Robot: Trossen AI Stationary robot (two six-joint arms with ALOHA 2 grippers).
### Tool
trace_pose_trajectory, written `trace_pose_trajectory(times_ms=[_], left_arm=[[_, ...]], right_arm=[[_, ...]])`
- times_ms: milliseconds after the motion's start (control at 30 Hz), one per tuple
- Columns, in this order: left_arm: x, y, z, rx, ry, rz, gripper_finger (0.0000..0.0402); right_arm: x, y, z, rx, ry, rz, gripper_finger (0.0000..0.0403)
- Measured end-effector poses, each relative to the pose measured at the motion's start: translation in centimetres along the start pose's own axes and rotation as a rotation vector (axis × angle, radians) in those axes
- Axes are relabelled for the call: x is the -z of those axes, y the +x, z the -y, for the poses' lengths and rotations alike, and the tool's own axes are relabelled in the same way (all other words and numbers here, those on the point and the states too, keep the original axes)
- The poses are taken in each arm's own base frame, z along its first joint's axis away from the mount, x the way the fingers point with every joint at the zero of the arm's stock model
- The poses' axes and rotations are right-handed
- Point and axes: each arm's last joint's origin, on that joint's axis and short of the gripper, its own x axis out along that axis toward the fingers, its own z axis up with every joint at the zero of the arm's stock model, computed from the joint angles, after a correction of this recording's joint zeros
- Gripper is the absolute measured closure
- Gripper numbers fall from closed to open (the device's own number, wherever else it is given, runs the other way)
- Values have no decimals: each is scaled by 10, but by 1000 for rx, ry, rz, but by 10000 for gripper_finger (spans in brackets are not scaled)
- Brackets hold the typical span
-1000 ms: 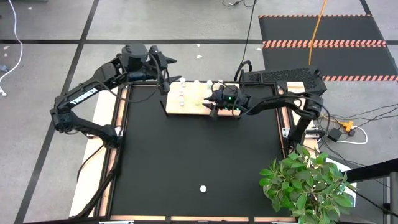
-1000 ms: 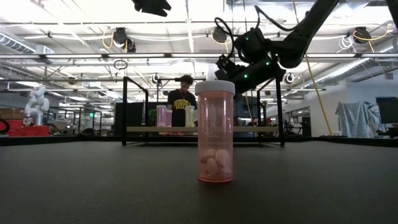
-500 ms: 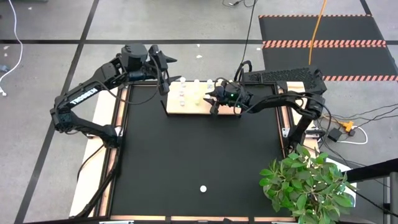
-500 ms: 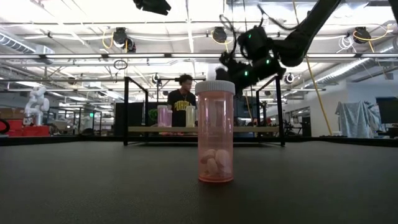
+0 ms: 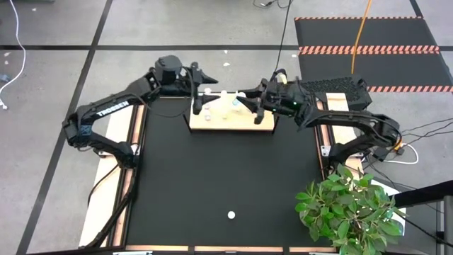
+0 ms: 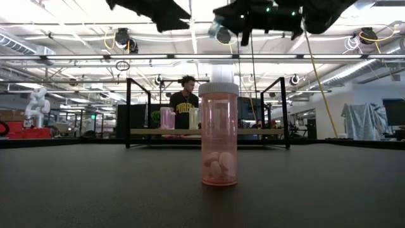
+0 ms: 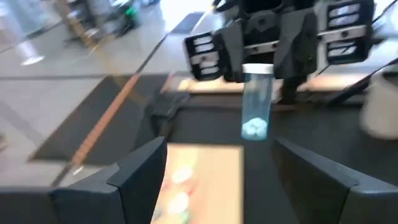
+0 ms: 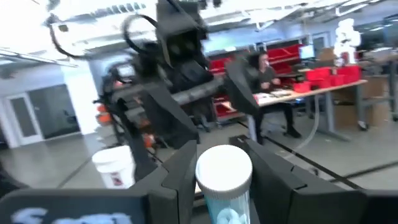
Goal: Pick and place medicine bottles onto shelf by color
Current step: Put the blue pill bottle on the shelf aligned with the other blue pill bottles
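Counter: black top (image 5: 212,170), one pink bottle (image 6: 219,134) standing alone near the front edge, white cap, pills visible inside.
Shelf: light-wood board (image 5: 248,122) at the far side; several white-capped bottles (image 5: 207,108) on it, at least six, exact count uncertain from above.
Right claw (image 8: 219,163): pinching one teal bottle (image 7: 257,99) by the cap, upright, held in the air above the shelf.
Left claw (image 7: 217,168): fingers spread, empty, facing the held bottle from just beside the shelf's left end.
Step, judged: hand-over or placement of the teal bottle. Keep it vertical, lower it beside like-coloured ones, let go only once it is seated.
Background: one person seated at a bench.
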Motion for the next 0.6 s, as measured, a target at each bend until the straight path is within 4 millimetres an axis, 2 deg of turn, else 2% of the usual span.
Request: trace_pose_trajectory(times_ms=[167, 300, 467, 600], left_arm=[[13, 26, 6, 123, -41, 60, 118], [18, 37, 14, 248, -66, 49, 115], [15, 41, 26, 339, -37, 78, 122], [14, 41, 25, 340, -55, 82, 134]], right_arm=[[-10, 4, -14, -85, 12, 7, 287], [-14, 10, -22, -105, -18, -14, 287], [-17, 12, -22, -99, -31, -42, 287], [-15, 12, -23, -99, -24, -53, 287]])
